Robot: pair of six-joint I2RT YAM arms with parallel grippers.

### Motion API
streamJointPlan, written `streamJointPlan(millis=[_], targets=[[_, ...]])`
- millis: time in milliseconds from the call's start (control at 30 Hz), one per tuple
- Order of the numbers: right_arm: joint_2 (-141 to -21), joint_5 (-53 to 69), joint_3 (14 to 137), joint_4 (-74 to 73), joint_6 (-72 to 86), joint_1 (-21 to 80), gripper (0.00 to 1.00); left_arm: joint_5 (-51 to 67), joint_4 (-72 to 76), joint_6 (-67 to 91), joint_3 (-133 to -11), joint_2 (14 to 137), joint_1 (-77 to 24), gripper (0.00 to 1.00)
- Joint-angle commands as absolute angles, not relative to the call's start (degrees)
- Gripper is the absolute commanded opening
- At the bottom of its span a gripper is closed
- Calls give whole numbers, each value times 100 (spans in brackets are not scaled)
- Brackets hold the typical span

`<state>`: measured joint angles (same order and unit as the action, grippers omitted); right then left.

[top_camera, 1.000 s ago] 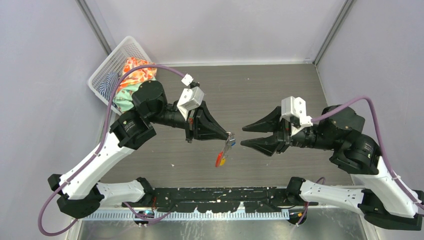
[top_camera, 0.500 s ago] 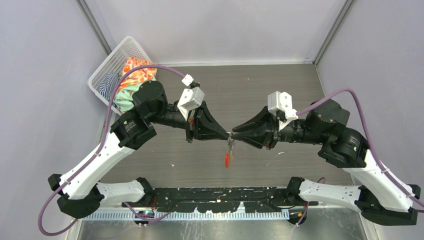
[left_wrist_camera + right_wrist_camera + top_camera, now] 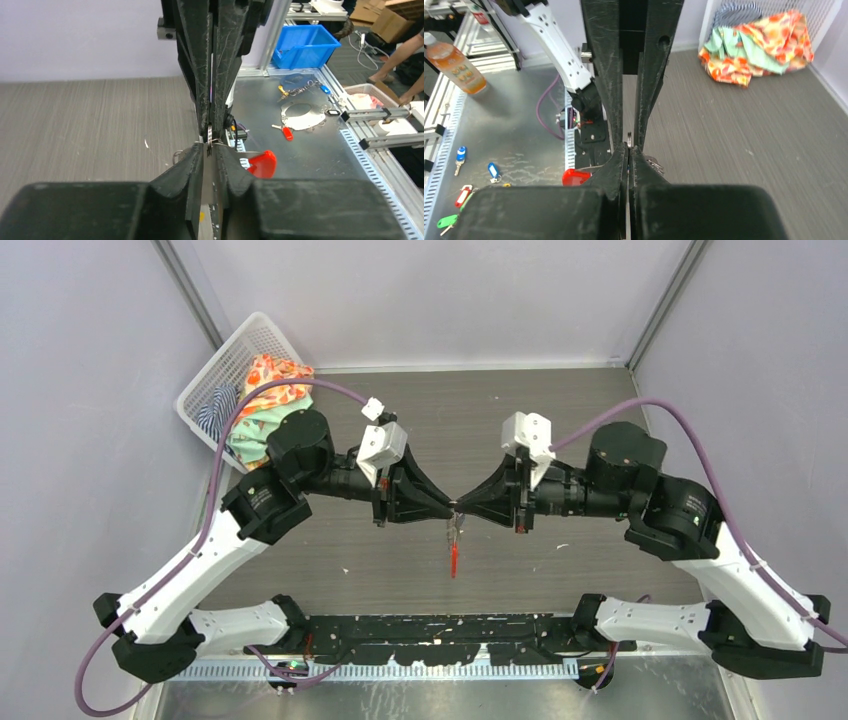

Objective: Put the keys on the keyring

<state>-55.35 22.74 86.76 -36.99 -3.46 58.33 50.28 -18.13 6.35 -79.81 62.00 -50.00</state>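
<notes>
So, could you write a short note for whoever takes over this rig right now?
Left gripper: opening, letting go of the keyring.
Right gripper: shut on the same keyring, tip to tip with the left.
Keyring: in the air above the table, red tag hanging below.
Keys: a metal one shows hanging beside the red tag.
Done: keyring lifted, gripped by the right gripper.
Left: confirm both keys are on the ring, thread any missing.
</notes>
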Motion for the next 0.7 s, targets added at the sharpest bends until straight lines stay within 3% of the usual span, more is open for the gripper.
streamJointPlan(millis=[0,200,400,467,567,667], targets=[[-5901,1830,9310,-4631,-277,5844,1,4652,-1797,231,-7740,5993,-4891,22],[-6056,1746,9379,-4897,-311,5837,1,4658,-1937,88,-7777,5993,-4869,23],[-6179,1796,9518,-5000,-312,5841,1,4662,-2210,-367,-7705,6003,-4869,14],[-6200,1816,9519,-4977,-308,5843,1,4701,-2335,-540,-7677,6003,-4869,17],[-6240,1856,9518,-4983,-308,5845,1,4702,-2545,-736,-7681,6020,-4869,31],[-6288,1910,9523,-4968,-308,5845,1,4670,-2543,-791,-7719,6048,-4869,31]])
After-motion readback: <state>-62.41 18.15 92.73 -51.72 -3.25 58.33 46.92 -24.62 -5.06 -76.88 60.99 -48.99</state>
